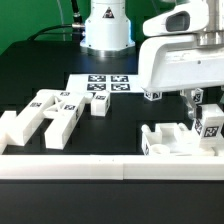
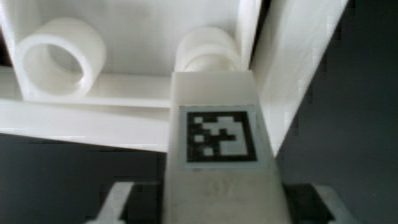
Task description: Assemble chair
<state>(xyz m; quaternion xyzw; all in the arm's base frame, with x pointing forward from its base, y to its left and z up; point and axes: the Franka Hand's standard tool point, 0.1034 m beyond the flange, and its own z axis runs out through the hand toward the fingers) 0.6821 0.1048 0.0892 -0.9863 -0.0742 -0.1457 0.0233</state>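
- The hand (image 1: 207,108) clamps a tagged bar (image 2: 221,130) (jaws narrow) right by the chair assembly (image 1: 170,142).
- Loose parts (image 1: 50,112) lie well apart on the counter (image 1: 130,128), near the marker board (image 1: 100,85).

The white arm (image 1: 188,18) is reaching out from its round base (image 1: 105,28) at the back and is hanging over the exterior view's right side. Its big wrist (image 1: 178,62) is pointing down. The claw (image 1: 203,108) is sitting low, and its two dark fingers (image 2: 125,200) are squeezing in from both sides on a white tagged bar (image 2: 217,130), which is filling the narrow gap between them, so the claw is gripping tight and is not standing wide.
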